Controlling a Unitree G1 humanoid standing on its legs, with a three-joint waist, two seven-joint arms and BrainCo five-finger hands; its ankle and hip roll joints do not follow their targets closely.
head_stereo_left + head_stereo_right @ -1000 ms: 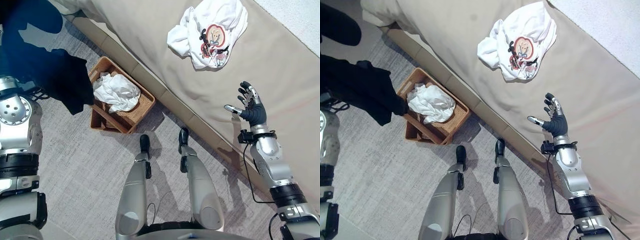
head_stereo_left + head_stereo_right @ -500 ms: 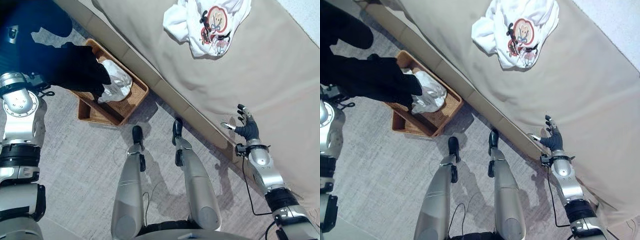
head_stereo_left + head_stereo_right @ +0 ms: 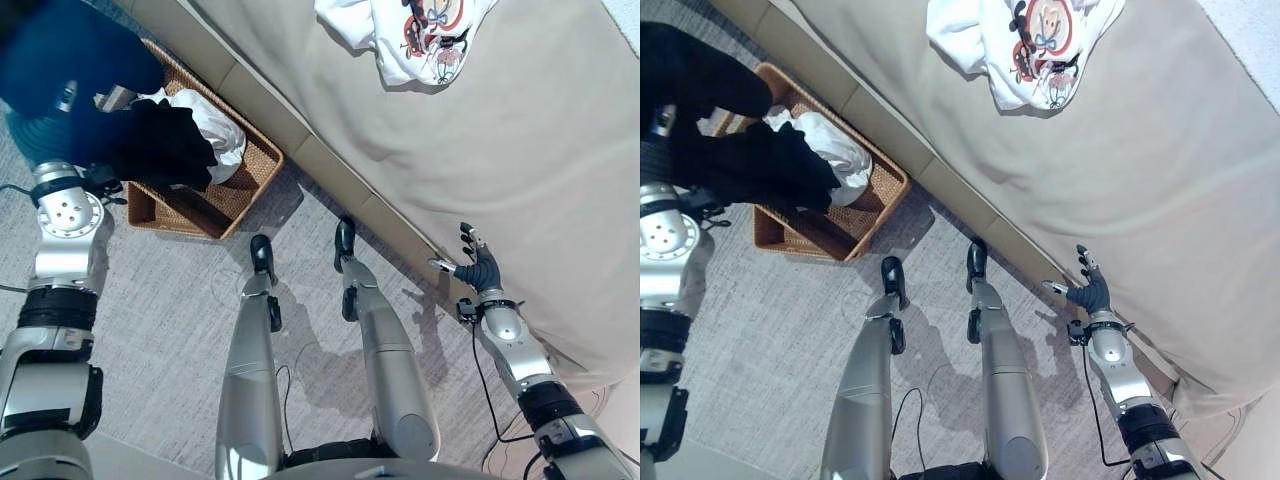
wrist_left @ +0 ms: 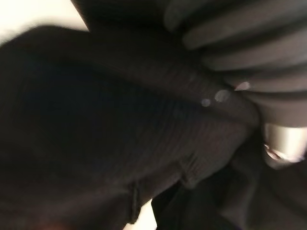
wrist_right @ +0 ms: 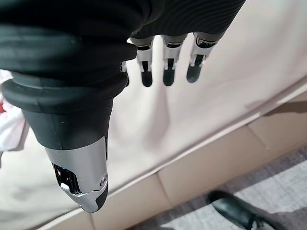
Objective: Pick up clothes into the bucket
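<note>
1. Nearest to me is the grey carpet (image 3: 170, 330), running from the robot up to the foot of the bed
2. The right hand (image 3: 478, 270) hangs at the bed's near edge, over the beige sheet (image 3: 520, 150); its fingers (image 5: 167, 72) are straight and spread, the thumb out to the side, and it holds nothing
3. On the other side, a wicker basket (image 3: 245, 185) sits on the carpet right against the bed's base, tilted as I look at it
4. A crumpled white cloth (image 3: 215, 125) lies inside the basket, toward the side nearest the bed
5. A black garment (image 3: 160, 145) hangs over the basket's open top, covering part of the white cloth; I cannot tell whether it touches the basket
6. The left hand (image 4: 288, 139) is wrapped up in that black garment at the end of the lowered left arm; a bit of silver shows past the dark folds in the wrist view, but the fingers are hidden, so I cannot tell whether they grip the cloth
7. Farthest off, a white shirt (image 3: 1025, 45) with a round red and black print lies bunched on the sheet, well apart from both hands and from the basket
</note>
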